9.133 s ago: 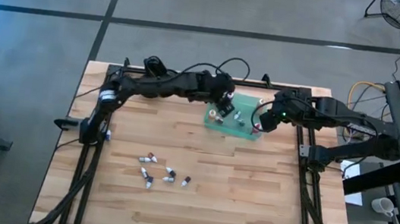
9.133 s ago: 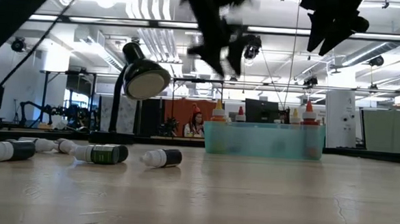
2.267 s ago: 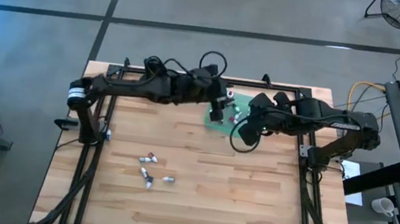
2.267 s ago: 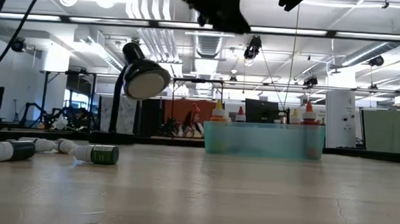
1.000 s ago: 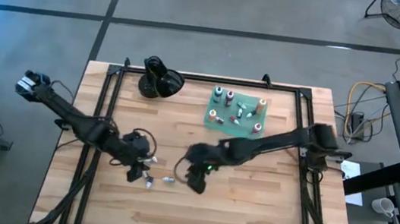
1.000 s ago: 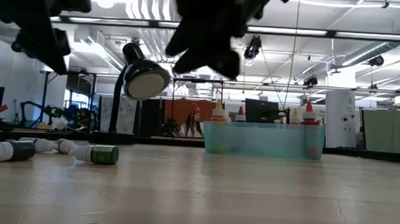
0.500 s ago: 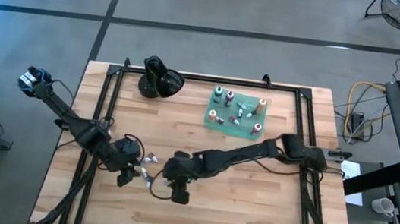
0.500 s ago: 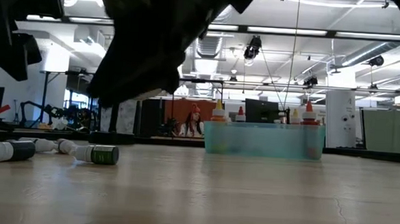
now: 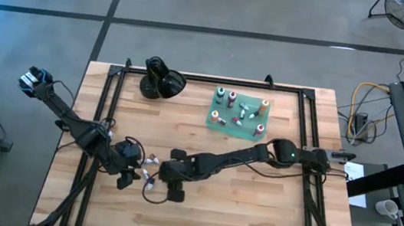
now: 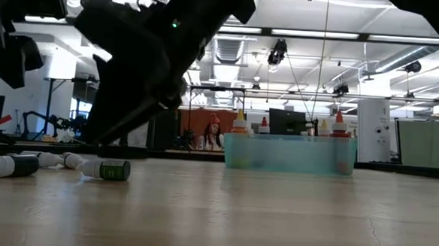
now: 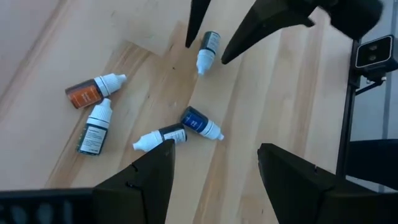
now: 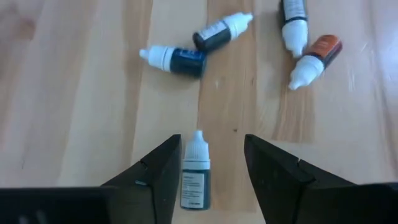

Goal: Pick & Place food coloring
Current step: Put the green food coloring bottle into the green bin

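Several small food coloring bottles lie on their sides on the wood near the table's near-left part (image 9: pixel 151 165). In the right wrist view, a dark white-capped bottle (image 12: pixel 195 172) lies between my right gripper's (image 12: pixel 212 148) open fingers, untouched as far as shows. A blue (image 12: pixel 174 61), a black (image 12: pixel 221 31), a dark (image 12: pixel 293 22) and an orange bottle (image 12: pixel 316 59) lie beyond. My left gripper (image 11: pixel 216 150) hangs open just left of the cluster (image 9: pixel 126 178), above the blue (image 11: pixel 200 122) and black (image 11: pixel 163 135) bottles. More bottles stand in the teal tray (image 9: pixel 225 122).
A glossy black rounded object (image 9: pixel 161 81) sits at the far edge, left of the tray. In the low view the tray (image 10: pixel 289 153) stands far off and bottles (image 10: pixel 112 168) lie at left. Bare wood spreads to the right and near side of the cluster.
My right gripper has swept toward the table's left and near edge, coming down over the lying bottles until its open fingers stand either side of one. My left gripper has moved far toward the near-left and stayed open. The bottles on the wood have become fewer.
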Controlling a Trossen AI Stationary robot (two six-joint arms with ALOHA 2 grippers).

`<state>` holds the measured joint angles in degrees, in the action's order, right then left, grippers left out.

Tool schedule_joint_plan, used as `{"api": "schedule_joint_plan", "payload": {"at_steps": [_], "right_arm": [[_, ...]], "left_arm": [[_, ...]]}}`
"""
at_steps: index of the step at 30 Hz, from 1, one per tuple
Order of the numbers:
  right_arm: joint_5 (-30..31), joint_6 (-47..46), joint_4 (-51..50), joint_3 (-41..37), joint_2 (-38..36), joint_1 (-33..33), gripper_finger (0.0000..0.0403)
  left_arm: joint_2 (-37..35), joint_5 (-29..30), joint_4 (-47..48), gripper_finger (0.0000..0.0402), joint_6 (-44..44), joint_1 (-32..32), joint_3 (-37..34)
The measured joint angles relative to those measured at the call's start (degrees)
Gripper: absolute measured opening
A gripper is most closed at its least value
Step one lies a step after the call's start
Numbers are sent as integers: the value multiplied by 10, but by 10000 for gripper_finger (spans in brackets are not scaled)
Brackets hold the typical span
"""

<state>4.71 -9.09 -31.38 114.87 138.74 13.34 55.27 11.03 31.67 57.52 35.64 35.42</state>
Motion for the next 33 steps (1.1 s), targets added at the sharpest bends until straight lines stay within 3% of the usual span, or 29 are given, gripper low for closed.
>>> {"api": "schedule_joint_plan", "payload": {"at_steps": [13, 19, 26, 33], "right_arm": [[-8, -30, 7, -51, 0, 0, 163], [-12, -36, 13, -62, -2, 1, 132], [-17, -43, -1, -51, -2, -14, 47], [-10, -51, -109, -18, -44, -57, 55]], "left_arm": [[0, 6, 1, 202, -5, 0, -1], [0, 11, 1, 202, -5, 0, -1], [0, 12, 1, 202, -5, 0, -1], [0, 12, 2, 202, -2, 0, -1]]}}
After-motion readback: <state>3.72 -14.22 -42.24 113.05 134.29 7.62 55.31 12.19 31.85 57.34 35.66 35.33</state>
